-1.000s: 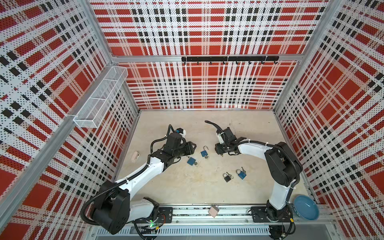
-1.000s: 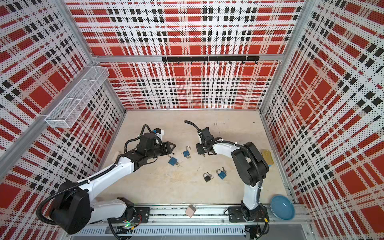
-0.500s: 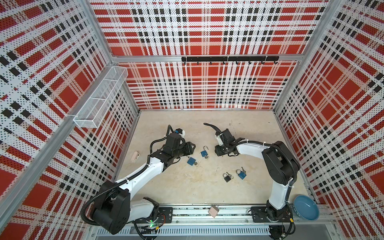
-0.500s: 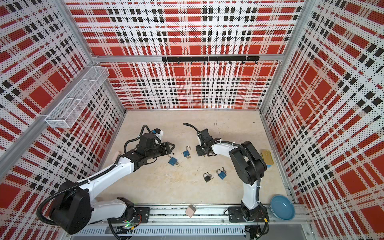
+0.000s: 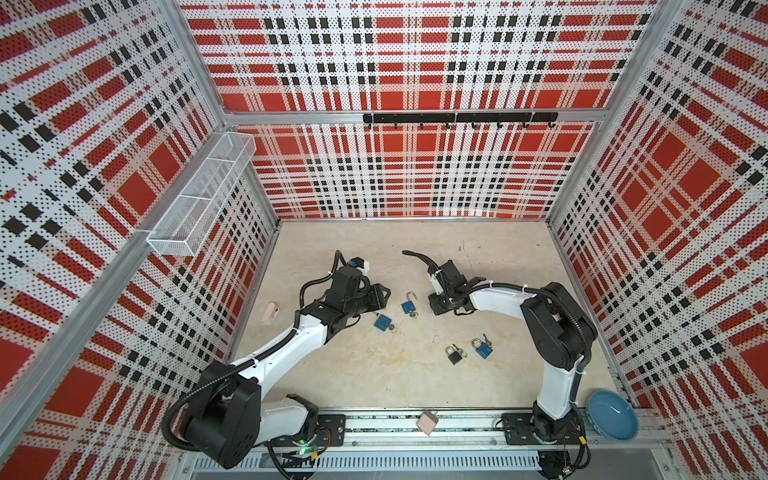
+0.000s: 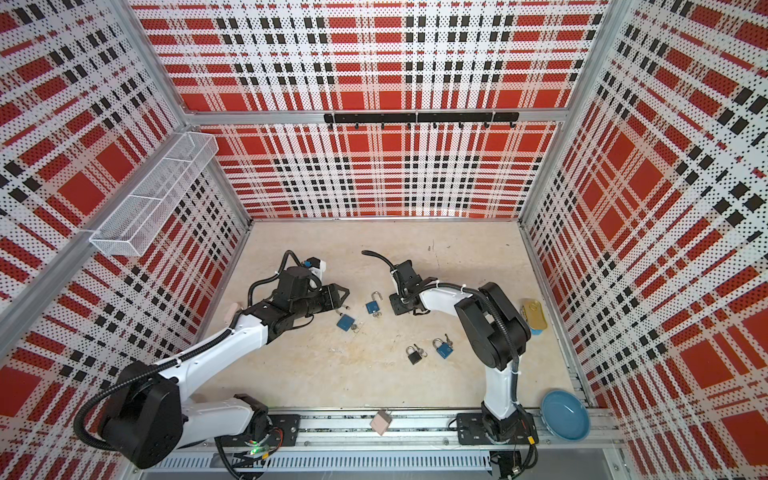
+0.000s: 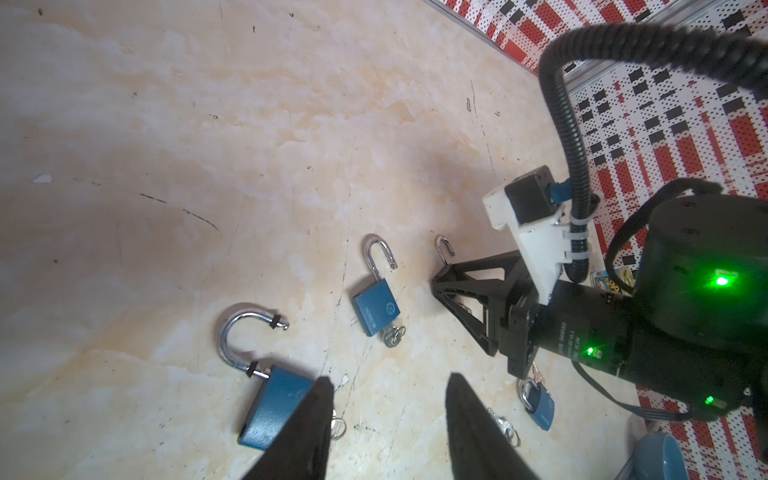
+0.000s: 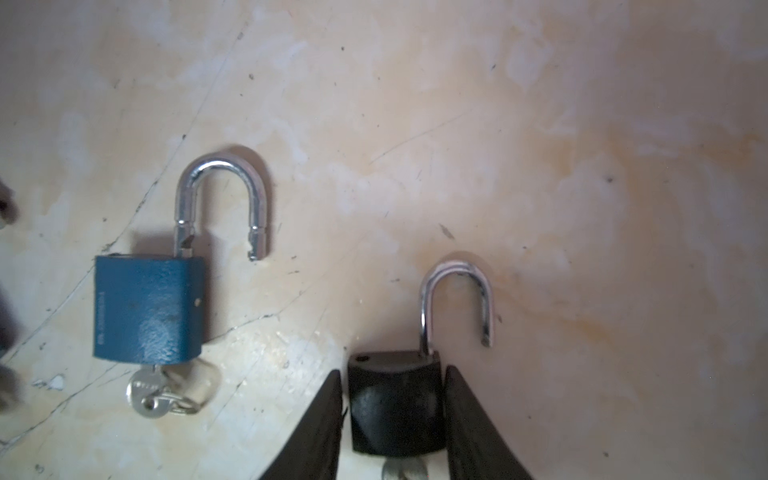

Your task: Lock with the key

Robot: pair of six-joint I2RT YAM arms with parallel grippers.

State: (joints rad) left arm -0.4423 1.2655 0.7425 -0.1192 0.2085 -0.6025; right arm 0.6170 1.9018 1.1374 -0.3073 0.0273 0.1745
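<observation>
A black padlock [image 8: 395, 399] lies on the table with its shackle swung open and a key [image 8: 405, 469] in its base. My right gripper [image 8: 394, 374] straddles its body: one finger touches it, the other stands a sliver off. In both top views the right gripper [image 5: 434, 305] [image 6: 392, 305] hides this padlock. Beside it lies a blue padlock [image 8: 147, 307] [image 5: 409, 306], shackle open, key [image 8: 151, 395] inserted. My left gripper [image 7: 388, 380] [image 5: 384, 298] is open and empty, next to another open blue padlock [image 7: 278, 399] [image 5: 383, 322].
Two shut padlocks, one black [image 5: 454, 355] and one blue [image 5: 483, 350], lie nearer the front. A blue bowl [image 5: 613, 419] and a pink block [image 5: 427, 422] sit by the front rail, a yellow tin [image 6: 533, 316] at the right wall, a wire basket [image 5: 199, 199] on the left wall.
The right gripper's jaws have narrowed around the black padlock, and its wrist has shifted slightly. The left arm has not moved.
</observation>
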